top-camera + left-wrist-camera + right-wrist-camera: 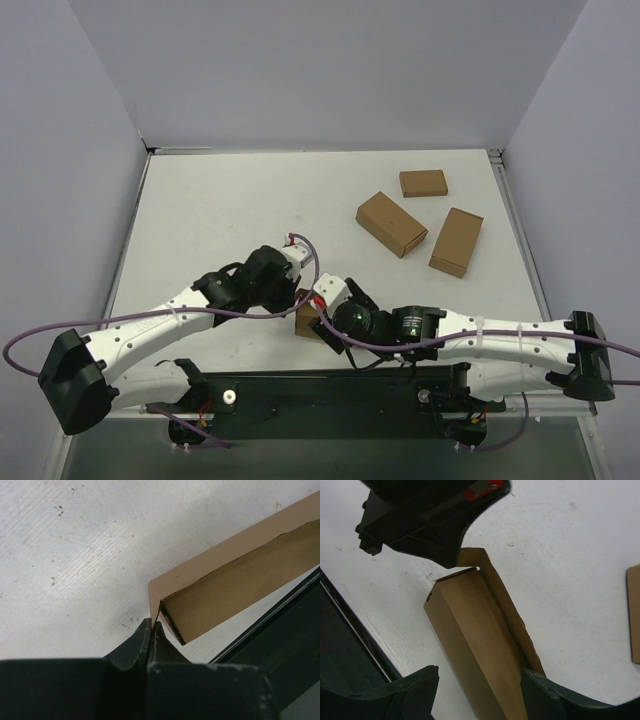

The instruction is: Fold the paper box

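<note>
Paper box (308,320) sits near-centre on the table, mostly formed, but one long flap is still standing and the end looks open. Left gripper (151,628) is clenched on the flap's corner, and right gripper (482,680) is spread loose around the box, not grasping.

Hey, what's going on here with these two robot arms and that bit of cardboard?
The two arms are working on the paper box near the front edge of the table. The left gripper is shut, pinching a corner of the cardboard. The right gripper is open, its fingers on either side of the box's long body. The box is partly formed, with a long flap sticking out along one side. Three smaller boxes lie apart at the far right.
</note>
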`<control>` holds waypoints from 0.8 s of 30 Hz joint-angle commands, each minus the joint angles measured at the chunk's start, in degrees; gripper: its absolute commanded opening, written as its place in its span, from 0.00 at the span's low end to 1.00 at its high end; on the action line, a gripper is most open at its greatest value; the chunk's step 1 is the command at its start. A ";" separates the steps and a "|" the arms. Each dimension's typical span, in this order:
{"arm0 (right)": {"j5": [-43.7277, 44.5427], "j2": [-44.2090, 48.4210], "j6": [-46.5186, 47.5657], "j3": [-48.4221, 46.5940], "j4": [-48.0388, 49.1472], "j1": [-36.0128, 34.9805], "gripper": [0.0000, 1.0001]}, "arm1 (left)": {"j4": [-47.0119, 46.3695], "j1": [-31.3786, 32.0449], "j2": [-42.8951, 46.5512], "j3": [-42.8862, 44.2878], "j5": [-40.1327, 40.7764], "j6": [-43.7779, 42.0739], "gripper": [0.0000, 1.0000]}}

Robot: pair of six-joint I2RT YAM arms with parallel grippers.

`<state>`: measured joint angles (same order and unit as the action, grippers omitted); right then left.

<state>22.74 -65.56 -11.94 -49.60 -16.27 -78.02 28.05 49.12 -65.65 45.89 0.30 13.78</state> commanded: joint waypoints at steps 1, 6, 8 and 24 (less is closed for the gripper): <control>-3.14 -3.42 8.34 1.26 6.95 -0.64 0.66 | -1.69 -0.34 -0.09 3.07 -1.70 -1.74 0.00; -3.06 -5.81 10.71 1.71 9.33 -0.99 0.60 | -1.60 -0.52 -0.09 3.24 -1.79 -2.00 0.00; -2.88 -6.16 10.89 1.35 9.85 -1.96 0.57 | -1.51 -0.70 -0.09 3.33 -1.61 -1.92 0.00; 4.41 -8.53 10.27 8.29 15.30 -2.66 0.46 | -3.18 -0.78 1.22 2.71 -3.20 -2.00 0.00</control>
<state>22.68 -72.64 -2.11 -42.61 -1.83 -79.99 28.08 48.60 -65.89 46.13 -1.32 12.38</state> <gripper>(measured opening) 0.467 0.023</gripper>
